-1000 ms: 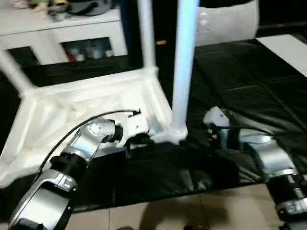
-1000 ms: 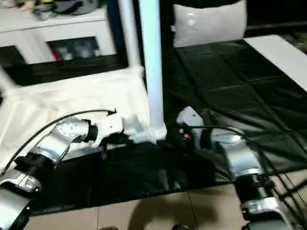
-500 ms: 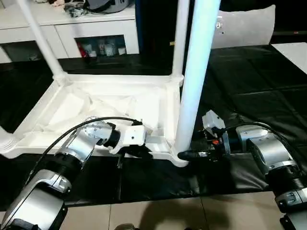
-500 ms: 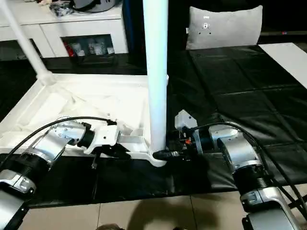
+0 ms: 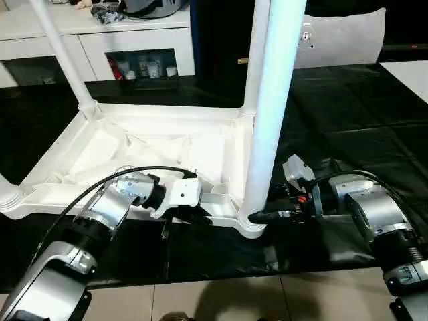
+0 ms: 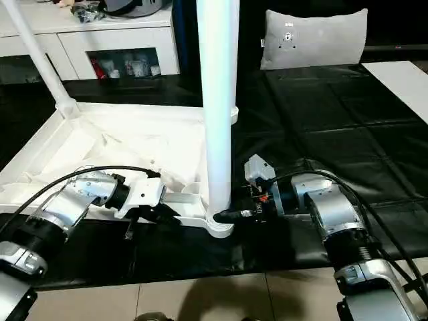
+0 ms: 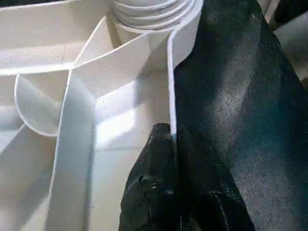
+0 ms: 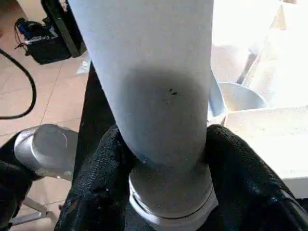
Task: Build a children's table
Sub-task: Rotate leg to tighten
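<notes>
Tabletop point(image 5: 160, 144) slightly shifted, upside down, ribbed, leg point(image 5: 271, 107) upright in corner socket

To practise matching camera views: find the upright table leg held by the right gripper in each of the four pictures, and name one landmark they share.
Left eye view: nearest leg, right of centre, rising out of the top edge.
Right eye view: the leg, centre, also cut off by the top edge.
Left wrist view: its ribbed base, at the top edge.
Right wrist view: the leg, between the right gripper fingers.
Shared landmark: the corner socket of the tabletop.
</notes>
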Tool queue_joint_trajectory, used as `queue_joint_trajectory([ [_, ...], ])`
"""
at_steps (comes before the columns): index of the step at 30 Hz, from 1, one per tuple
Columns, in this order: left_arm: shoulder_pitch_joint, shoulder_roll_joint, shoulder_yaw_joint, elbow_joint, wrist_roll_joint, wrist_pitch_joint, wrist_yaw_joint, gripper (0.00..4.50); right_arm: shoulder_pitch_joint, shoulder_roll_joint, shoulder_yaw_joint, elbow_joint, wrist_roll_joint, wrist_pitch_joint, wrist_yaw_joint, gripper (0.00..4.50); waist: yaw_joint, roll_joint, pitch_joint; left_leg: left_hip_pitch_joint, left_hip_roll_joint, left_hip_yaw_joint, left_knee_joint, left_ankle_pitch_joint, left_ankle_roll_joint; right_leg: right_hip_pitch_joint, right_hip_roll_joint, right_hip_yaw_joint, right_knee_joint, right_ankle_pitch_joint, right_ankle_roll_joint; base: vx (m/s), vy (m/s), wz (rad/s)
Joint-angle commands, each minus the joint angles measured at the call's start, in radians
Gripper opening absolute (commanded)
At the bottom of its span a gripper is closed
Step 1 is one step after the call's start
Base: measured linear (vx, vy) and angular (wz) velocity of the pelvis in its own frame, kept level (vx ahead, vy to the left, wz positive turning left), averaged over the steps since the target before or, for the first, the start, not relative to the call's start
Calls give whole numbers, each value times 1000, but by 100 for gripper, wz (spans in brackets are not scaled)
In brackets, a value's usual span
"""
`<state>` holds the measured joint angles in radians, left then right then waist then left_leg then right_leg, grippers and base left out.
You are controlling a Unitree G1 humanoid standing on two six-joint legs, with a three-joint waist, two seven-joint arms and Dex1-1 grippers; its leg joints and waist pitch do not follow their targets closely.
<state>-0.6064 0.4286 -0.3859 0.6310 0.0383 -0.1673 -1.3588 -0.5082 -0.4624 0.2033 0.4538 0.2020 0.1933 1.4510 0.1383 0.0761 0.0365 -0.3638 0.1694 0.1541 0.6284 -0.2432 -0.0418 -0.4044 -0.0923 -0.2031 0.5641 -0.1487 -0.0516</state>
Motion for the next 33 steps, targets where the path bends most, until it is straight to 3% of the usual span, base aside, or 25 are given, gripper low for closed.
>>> queue_joint_trajectory([
  [1,7,-16,-1,-22,-13,17,3,0,0,21,6,-29,34,31,-7,201,-2,-21,-75,3,85,-22,-69,6,100,67,-98,86,-54,-277,-60,0,0,0],
  [3,-13,-42,12,-3,3,87,85,0,17,63,-9,-65,27,99,-120,200,-4,-18,-72,2,83,-21,-71,-5,91,67,-97,85,-59,-301,-55,0,0,0],
  [5,-35,-68,29,20,11,140,151,0,19,101,-16,-70,-2,128,-224,200,-15,-15,-63,6,71,-17,-75,-54,57,66,-91,77,-81,-395,-23,0,0,0],
  [7,-62,-105,54,44,14,198,239,0,0,152,-34,-37,-47,172,-381,199,-31,-16,-59,10,60,-16,-76,-92,29,69,-88,66,-96,-468,12,0,0,0],
  [8,-87,-142,76,68,21,244,329,0,-27,205,-58,5,-96,222,-556,199,-46,-13,-56,14,59,-18,-76,-121,17,69,-87,57,-108,-506,31,0,0,0],
  [10,-100,-164,87,80,27,268,381,0,-40,238,-73,20,-117,250,-647,199,-72,-8,-56,15,55,-23,-74,-166,3,75,-83,41,-118,-535,62,0,0,0],
  [11,-102,-168,88,81,28,274,390,0,-41,244,-75,19,-118,255,-658,199,-78,-7,-57,16,56,-24,-73,-173,4,76,-83,40,-121,-534,71,0,0,0],
  [12,-108,-180,92,85,33,290,415,0,-43,262,-80,17,-123,271,-694,197,-96,-3,-55,20,59,-26,-75,-196,12,73,-83,37,-128,-520,73,0,0,0],
  [13,-118,-199,98,95,41,314,458,0,-51,293,-87,20,-131,286,-755,197,-100,-2,-55,25,59,-25,-75,-208,17,72,-83,36,-132,-524,74,0,0,0],
  [14,-128,-222,103,105,48,337,503,0,-61,326,-93,27,-141,298,-820,195,-113,5,-54,25,62,-28,-78,-219,18,74,-83,36,-130,-503,61,0,0,0],
  [16,-155,-269,107,139,71,366,594,0,-91,392,-110,81,-172,296,-967,195,-122,2,-58,19,61,-33,-79,-207,11,79,-86,38,-125,-482,53,0,0,0],
  [19,-165,-289,106,153,81,368,620,0,-100,422,-133,101,-160,283,-1004,195,-127,-1,-60,14,57,-33,-79,-192,26,82,-94,44,-122,-461,44,0,0,0],
  [21,-162,-288,97,151,94,360,630,0,-95,427,-151,95,-148,257,-1000,250,-128,-3,-62,13,61,-33,-80,-166,37,81,-96,52,-114,-423,26,0,0,0],
  [23,-158,-283,92,147,101,354,629,0,-91,421,-151,89,-145,242,-985,266,-124,-3,-65,6,67,-35,-81,-121,52,84,-99,61,-98,-355,-5,0,0,0],
  [27,-131,-227,81,132,114,314,584,0,-40,379,-168,20,-102,161,-877,307,-116,1,-68,6,68,-33,-79,-91,68,85,-102,70,-85,-302,-33,0,0,0],
  [29,-124,-209,77,134,115,277,558,0,-25,360,-173,4,-84,147,-837,320,-106,0,-72,2,73,-34,-78,-41,92,87,-102,75,-72,-228,-53,0,0,0],
  [30,-116,-193,74,133,112,251,531,0,-10,336,-173,-7,-72,136,-797,330,-105,5,-73,0,73,-35,-77,-31,99,90,-101,75,-66,-205,-63,0,0,0],
  [33,-97,-169,66,123,105,211,475,0,8,295,-169,-14,-73,104,-745,366,-105,3,-70,3,71,-29,-77,-51,96,87,-98,74,-72,-228,-67,0,0,0],
])
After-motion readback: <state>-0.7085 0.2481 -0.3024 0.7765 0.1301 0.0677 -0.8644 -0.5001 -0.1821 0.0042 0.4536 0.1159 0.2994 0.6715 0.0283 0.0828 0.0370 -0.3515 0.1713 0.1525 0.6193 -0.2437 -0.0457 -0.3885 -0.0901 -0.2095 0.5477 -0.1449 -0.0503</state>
